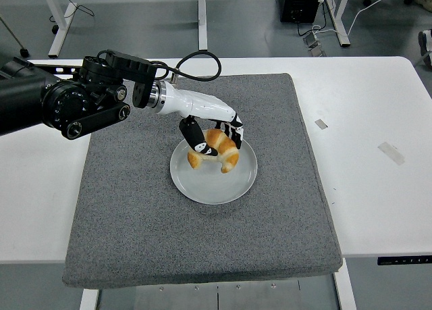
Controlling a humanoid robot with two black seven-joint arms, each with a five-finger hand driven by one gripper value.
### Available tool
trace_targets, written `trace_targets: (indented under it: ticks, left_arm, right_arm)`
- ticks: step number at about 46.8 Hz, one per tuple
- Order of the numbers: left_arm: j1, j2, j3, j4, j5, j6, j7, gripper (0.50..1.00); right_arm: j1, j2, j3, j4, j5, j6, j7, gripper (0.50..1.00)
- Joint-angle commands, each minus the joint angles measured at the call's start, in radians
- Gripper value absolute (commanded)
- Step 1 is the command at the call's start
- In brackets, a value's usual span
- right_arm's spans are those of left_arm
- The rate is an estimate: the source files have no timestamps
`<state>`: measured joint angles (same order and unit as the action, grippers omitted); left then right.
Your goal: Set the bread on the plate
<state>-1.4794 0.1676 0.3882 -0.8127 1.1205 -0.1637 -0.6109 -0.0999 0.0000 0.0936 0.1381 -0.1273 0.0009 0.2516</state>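
Wrapped around the croissant-shaped bread (217,150), the left hand (210,138) has its dark thumb pressed on the near-left side of the bun while the other fingers (234,132) curl over its far side, so the grasp is closed on the bread. To the left of the hand runs its white forearm, and beyond that the bulky black arm joints that come in from the left edge, with a black cable looping above them. Directly under the hand sits the round pale plate (233,186); the bread is over the plate's far part, and its two browned tips point down toward the dish, though whether they touch the surface or hang just above it cannot be told from this view. The plate's near and right portions extend out bare from under the hand. Below and on all sides of the hand spreads the grey mat (135,215), which carries the plate, and the mat lies on the white table (378,202). Well to the right of the hand, out on the bare tabletop past the mat's edge, lie two small pieces of tape (391,152), one nearer the mat and one farther right.
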Motion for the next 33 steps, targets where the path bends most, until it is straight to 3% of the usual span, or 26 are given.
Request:
trace_targets:
  ticks: [1, 33]
  left_arm:
    - [0.005, -0.008, 0.0, 0.007, 0.007, 0.01, 0.0, 0.53]
    - [0.057, -0.054, 0.04, 0.073, 0.019, 0.046, 0.0, 0.533]
  right_arm:
    - [0.0, 0.0, 0.0, 0.0, 0.0, -0.001, 0.0, 1.0]
    - [0.0, 0.0, 0.0, 0.0, 0.0, 0.001, 0.0, 1.0]
